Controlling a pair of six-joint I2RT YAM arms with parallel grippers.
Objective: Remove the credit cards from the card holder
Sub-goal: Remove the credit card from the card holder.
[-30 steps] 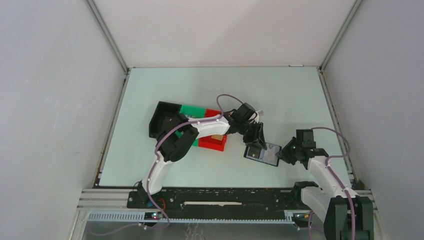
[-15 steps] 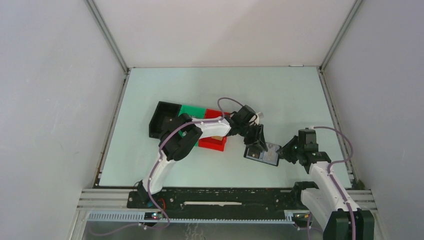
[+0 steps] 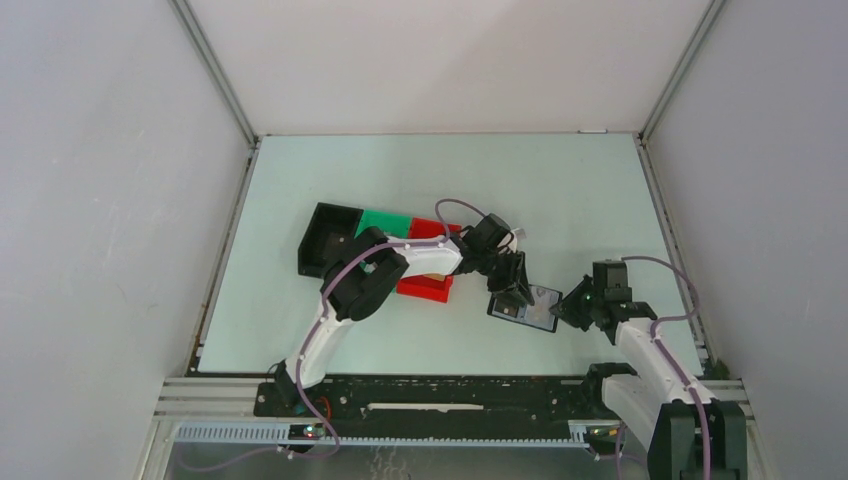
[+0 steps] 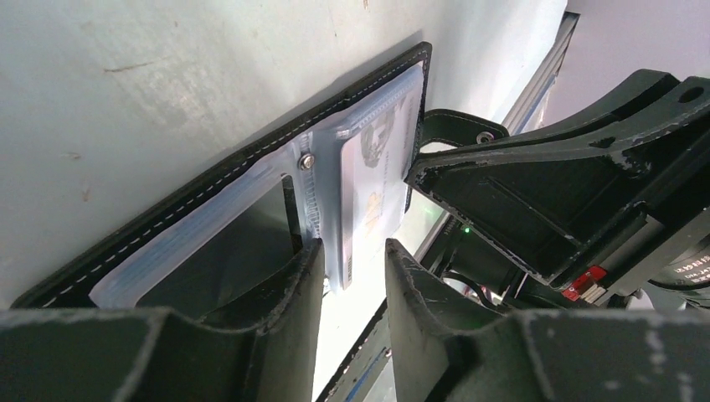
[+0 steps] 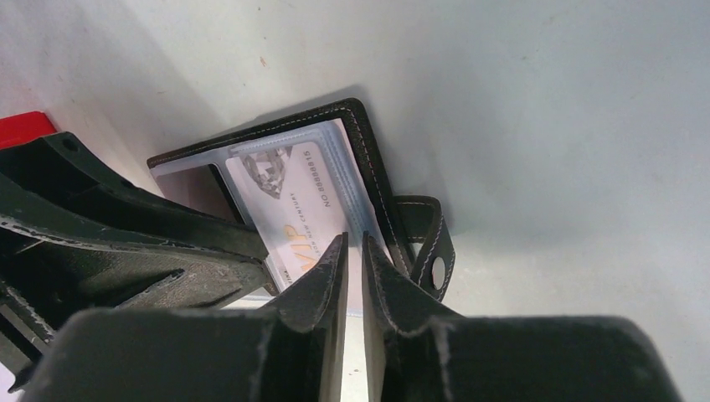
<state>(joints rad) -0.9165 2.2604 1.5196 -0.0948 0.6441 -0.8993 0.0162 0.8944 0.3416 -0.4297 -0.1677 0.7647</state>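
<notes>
The card holder [image 3: 524, 309] lies open on the table, black with clear plastic sleeves, and it also shows in the wrist views [image 4: 209, 193] [image 5: 368, 159]. A pale credit card [image 5: 293, 218] printed "VIP" sits in a sleeve and is seen face-on in the right wrist view. My left gripper [image 3: 512, 290] [image 4: 353, 260] stands open on the holder's left half, with the sleeve's corner beside its left finger. My right gripper [image 3: 566, 311] [image 5: 356, 247] is at the holder's right edge, its jaws almost together over the sleeve edge. Whether they pinch it does not show.
A black bin [image 3: 325, 240], a green bin [image 3: 385, 222] and a red bin [image 3: 425, 287] stand in a row left of the holder, under the left arm. The holder's snap strap [image 5: 429, 251] sticks out to its right. Grey walls enclose the table.
The right arm has shifted slightly at the holder's right edge. The left arm and the holder have stayed about where they were.
</notes>
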